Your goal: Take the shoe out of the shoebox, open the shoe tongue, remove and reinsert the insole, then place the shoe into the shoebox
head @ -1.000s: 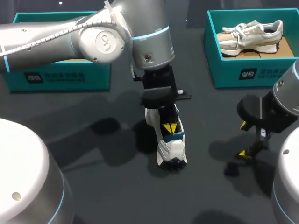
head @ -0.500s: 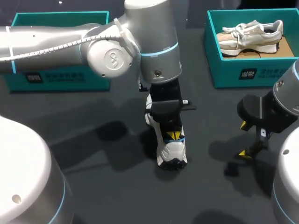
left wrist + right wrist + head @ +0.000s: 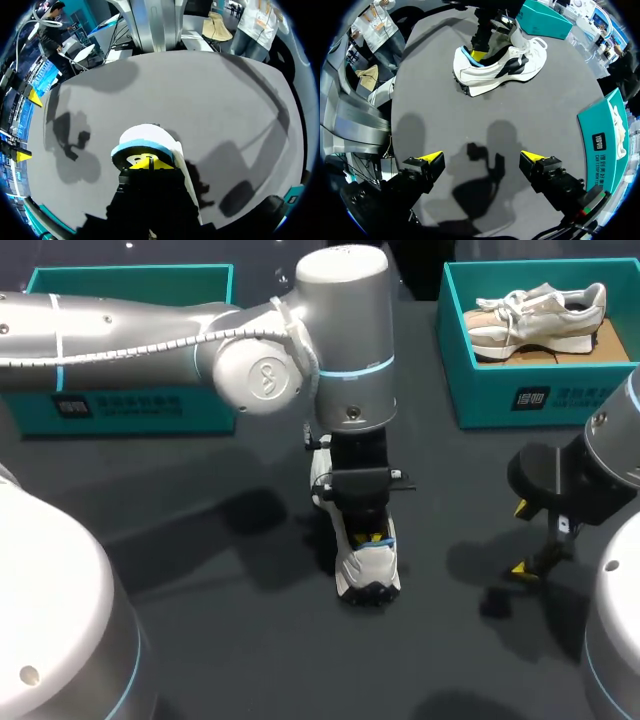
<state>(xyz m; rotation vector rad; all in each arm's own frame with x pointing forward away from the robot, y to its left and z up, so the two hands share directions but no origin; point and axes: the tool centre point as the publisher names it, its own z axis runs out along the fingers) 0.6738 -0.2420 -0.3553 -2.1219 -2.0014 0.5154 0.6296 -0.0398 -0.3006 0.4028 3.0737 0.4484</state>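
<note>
- Overhead, the white-and-black sneaker [image 3: 368, 568] stands on its sole on the dark worktop [image 3: 240, 640], out of either shoebox. My left arm comes down from above, and the left fingers [image 3: 369, 537] are sunk into the shoe's opening at the blue-collared heel.
- Off to the side and well apart from the shoe, the right fingers [image 3: 519, 568] hang spread wide over bare worktop, holding nothing. Past them is a teal shoebox [image 3: 500, 390] holding a second, beige sneaker [image 3: 540, 310]; another teal shoebox [image 3: 130, 405] lies behind my left arm.
- From the left wrist, the yellow tips sit close together just inside the heel collar. Whether they pinch the insole or anything else I cannot tell.
- From the right wrist, the fingers stand far apart and the sneaker lies well ahead of them, with the left fingers at its heel.
- Progress, as I judge it: taking the shoe out is done, and the work is now at the tongue-and-insole stage. I see no loose insole, so it looks to be back in the shoe already, with boxing left.
</note>
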